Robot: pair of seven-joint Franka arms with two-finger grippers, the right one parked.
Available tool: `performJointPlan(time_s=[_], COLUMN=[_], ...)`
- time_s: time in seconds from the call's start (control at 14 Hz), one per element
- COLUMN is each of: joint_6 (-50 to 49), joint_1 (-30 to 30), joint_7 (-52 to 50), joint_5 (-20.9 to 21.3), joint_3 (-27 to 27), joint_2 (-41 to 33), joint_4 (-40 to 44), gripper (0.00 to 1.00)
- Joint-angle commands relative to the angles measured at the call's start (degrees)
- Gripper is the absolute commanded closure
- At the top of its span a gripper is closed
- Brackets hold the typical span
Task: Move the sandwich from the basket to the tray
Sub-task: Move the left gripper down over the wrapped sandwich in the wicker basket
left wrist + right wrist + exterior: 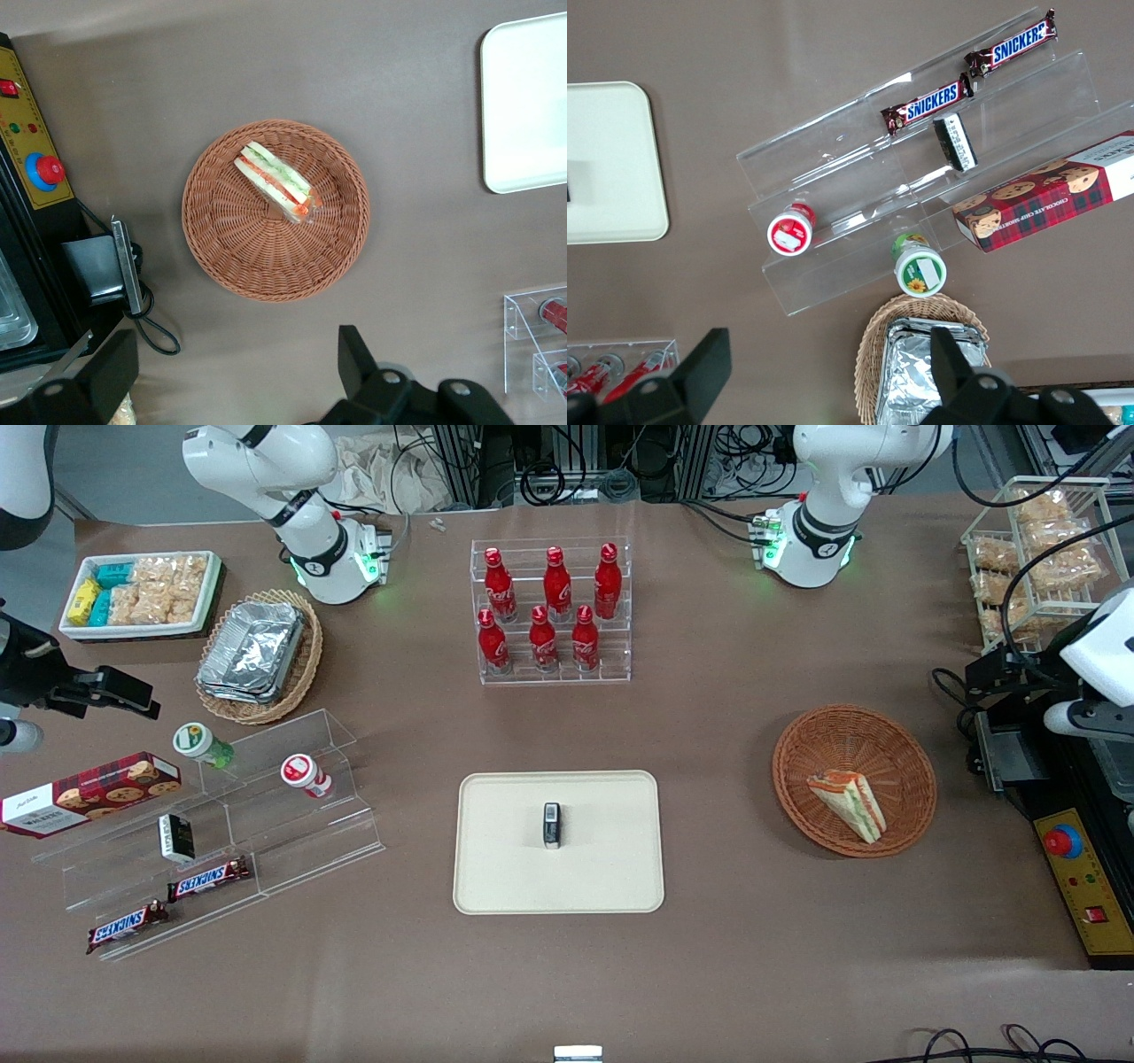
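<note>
Tray (496, 886) lay mid-table, small dark item (552, 825) on its centre, so best set-down looked like bare tray area beside it. Sandwich (275, 181) lay on its side in wicker basket (230, 257), near its middle. Gripper (239, 372) hovered high above table near basket, fingers spread wide, holding nothing. Advice: descend centred on wedge, pinch across bread faces gently. Brown table cover (709, 974) flat; bottle rack (554, 611) well apart.

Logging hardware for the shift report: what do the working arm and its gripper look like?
The left arm is glossy white with rounded joints, a black band and green lights at its base, and black cables running from it. Its gripper, above the table beside the basket, has matte black, angular fingers with round silver screw heads on its black body.
</note>
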Motion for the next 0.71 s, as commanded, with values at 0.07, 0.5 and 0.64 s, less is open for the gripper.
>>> performJointPlan(time_s=[0.07, 0.5, 0.64], joint_6=[-1.7, 0.05, 4.51], joint_1=[0.28, -0.25, -0.25], joint_7=[0.16, -18.15, -27.66], joint_5=[-0.17, 0.0, -0.79], joint_3=[-0.31, -4.35, -4.7], joint_2=[1.05, 2.11, 1.32], joint_4=[2.22, 0.12, -4.52], gripper=[0.0, 0.0, 0.0])
